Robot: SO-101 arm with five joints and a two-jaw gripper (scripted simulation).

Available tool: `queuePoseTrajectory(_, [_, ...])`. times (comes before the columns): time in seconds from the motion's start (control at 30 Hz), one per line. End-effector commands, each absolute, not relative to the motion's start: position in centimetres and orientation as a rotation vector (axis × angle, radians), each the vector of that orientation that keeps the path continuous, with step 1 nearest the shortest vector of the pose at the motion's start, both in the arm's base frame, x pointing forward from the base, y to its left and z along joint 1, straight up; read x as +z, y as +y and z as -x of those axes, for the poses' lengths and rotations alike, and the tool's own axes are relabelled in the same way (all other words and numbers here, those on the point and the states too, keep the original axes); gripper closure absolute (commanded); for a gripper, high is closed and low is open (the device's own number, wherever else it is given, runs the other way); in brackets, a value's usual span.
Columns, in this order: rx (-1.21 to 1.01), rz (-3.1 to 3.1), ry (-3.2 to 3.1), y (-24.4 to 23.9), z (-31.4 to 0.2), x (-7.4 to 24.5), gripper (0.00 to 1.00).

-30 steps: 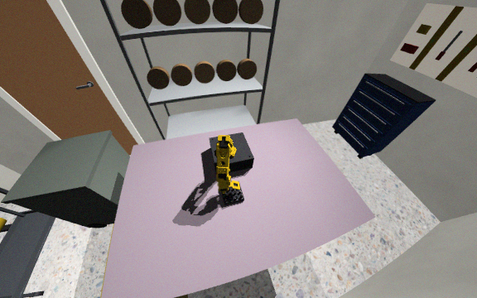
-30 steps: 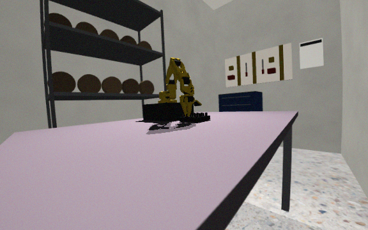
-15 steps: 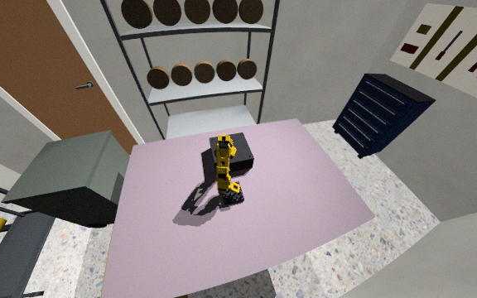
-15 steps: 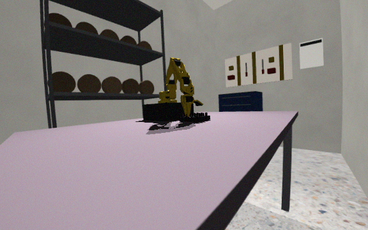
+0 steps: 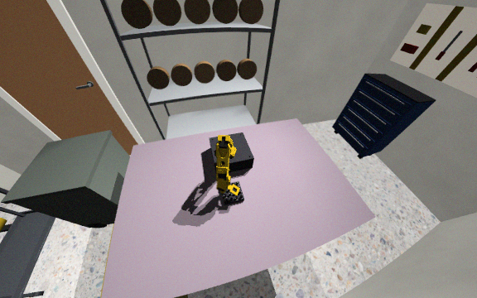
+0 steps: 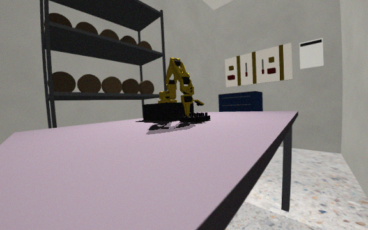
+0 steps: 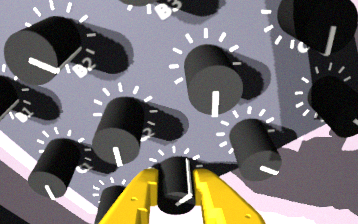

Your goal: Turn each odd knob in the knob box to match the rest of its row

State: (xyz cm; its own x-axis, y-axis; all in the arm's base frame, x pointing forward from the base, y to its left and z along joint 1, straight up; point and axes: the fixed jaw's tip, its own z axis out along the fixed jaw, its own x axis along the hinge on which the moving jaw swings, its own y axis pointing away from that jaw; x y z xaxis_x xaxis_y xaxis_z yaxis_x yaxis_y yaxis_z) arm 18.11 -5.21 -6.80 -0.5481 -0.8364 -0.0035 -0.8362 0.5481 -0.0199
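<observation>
The knob box (image 5: 233, 194) is a small dark box with black knobs, lying on the pink table in front of the arm's black base (image 5: 231, 151). It also shows in the exterior view (image 6: 198, 117). In the wrist view its grey face (image 7: 155, 95) carries several black knobs with white pointer lines and tick marks; the labels B2 (image 7: 82, 70) and B3 (image 7: 167, 10) are readable. My yellow gripper (image 7: 177, 200) points down at the box and is shut on a black knob (image 7: 176, 184) at the bottom edge of the view. That knob's label is hidden.
The table's pink top (image 5: 238, 215) reaches well beyond the box on all sides. A metal shelf with brown discs (image 5: 199, 70) stands behind the table, a grey cabinet (image 5: 73, 178) to its left and a blue drawer unit (image 5: 381, 112) to its right.
</observation>
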Motion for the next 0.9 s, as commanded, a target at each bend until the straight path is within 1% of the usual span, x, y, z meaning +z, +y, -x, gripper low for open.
queuePoseTrajectory(0.0, [0.003, 1.391, 2.820, -5.13, -17.77, -6.98, 0.99])
queuePoseTrajectory(0.87, [0.002, 0.774, 3.047, -4.97, -17.95, -6.98, 0.99])
